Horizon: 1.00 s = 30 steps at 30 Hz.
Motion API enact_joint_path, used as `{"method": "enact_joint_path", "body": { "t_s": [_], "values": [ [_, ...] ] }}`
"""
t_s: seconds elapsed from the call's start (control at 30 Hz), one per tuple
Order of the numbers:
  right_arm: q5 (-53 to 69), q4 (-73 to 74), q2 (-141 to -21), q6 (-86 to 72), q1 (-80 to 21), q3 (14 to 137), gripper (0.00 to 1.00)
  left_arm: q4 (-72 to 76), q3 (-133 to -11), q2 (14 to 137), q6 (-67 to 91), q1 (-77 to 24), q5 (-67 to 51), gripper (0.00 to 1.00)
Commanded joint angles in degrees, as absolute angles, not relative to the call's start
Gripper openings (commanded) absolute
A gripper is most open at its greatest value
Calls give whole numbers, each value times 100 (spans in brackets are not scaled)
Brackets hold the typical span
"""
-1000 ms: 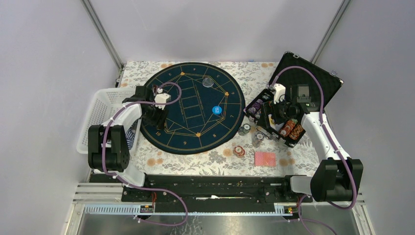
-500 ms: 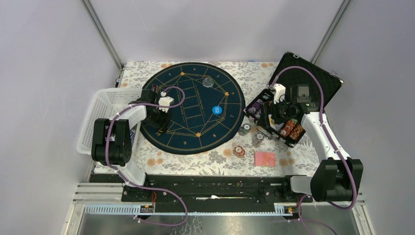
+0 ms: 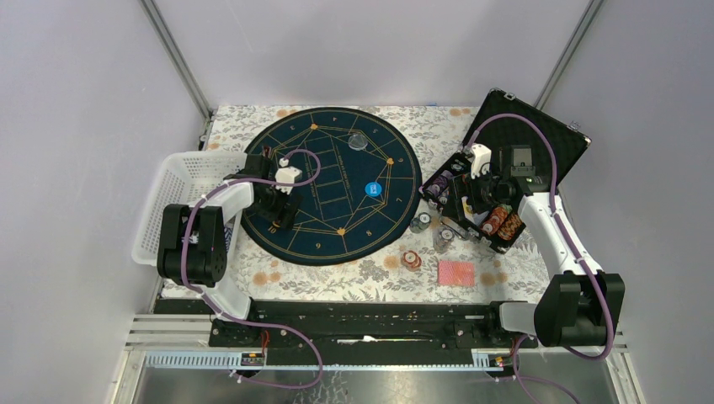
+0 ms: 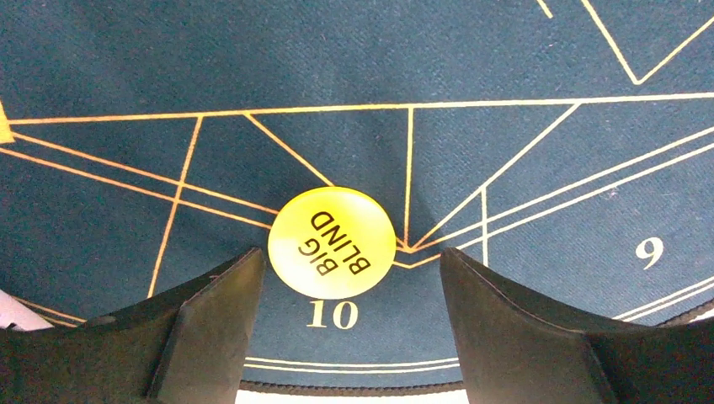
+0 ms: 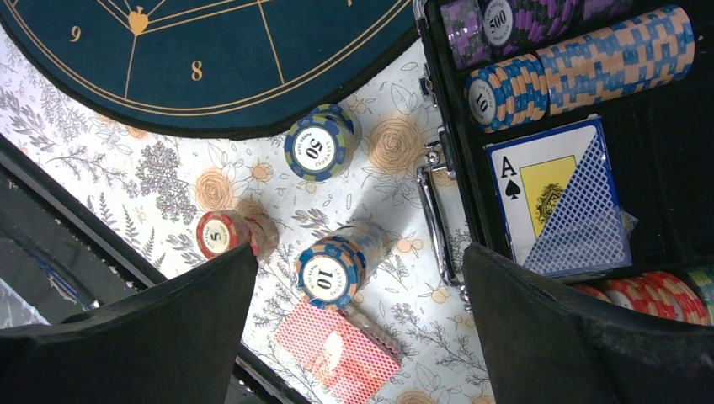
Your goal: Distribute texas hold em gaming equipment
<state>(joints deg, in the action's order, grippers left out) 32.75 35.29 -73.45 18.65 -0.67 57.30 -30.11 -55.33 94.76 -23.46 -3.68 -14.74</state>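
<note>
Yellow button [image 4: 332, 242]: marked BIG BLIND; lay flat on the mat [image 3: 337, 151] beside the gold numeral 10, near the mat's edge.
Left tool [image 4: 349, 265]: jaws apart, astride the yellow button and gripping nothing; one finger just beside its rim, the other clear.
Right tool [image 5: 358, 252]: jaws wide and empty, above the bench [image 3: 370, 269] beside the case [image 3: 522, 135].
Blue button [image 3: 374, 189]: lay on the mat, toward its right.
Chip stacks [image 5: 318, 145]: three on the bench, between mat and case.
Red-backed cards [image 5: 337, 353]: on the bench, near the chip stacks.
</note>
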Motion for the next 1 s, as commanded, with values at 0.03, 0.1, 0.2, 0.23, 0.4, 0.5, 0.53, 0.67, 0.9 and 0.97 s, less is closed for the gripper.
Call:
{"method": "enact_joint_path", "body": {
  "t_s": [0.03, 0.1, 0.2, 0.23, 0.4, 0.5, 0.53, 0.67, 0.9, 0.97],
  "values": [
    [3565, 3527, -7224, 1916, -35, 5792, 100, -2819, -5568, 9398, -2405, -351, -1318, 75],
    [3562, 3557, -7205, 1932, -36, 5781, 100, -2817, -5536, 9475, -2404, -352, -1242, 70],
    [3543, 3513, -7136, 1922, -31, 5736, 100, -2744, -5456, 9522, -2410, -352, -1221, 66],
    [3534, 3500, -7129, 1917, -37, 5731, 100, -2716, -5439, 9534, -2402, -356, -1226, 64],
    [3536, 3504, -7218, 1924, -35, 5771, 100, -2624, -5577, 9654, -2301, -405, -1313, 58],
    [3538, 3517, -7239, 1942, -35, 5785, 100, -2620, -5694, 9768, -2261, -466, -1385, 56],
    [3534, 3517, -7236, 1942, -35, 5783, 100, -2607, -5713, 9784, -2251, -492, -1381, 56],
    [3526, 3505, -7218, 1942, -40, 5761, 100, -2563, -5747, 9829, -2233, -583, -1329, 55],
    [3551, 3523, -7217, 1942, -36, 5774, 100, -2521, -5831, 9801, -2204, -674, -1325, 55],
    [3555, 3524, -7200, 1942, -35, 5766, 100, -2507, -5856, 9804, -2198, -692, -1304, 56]
  ]
}}
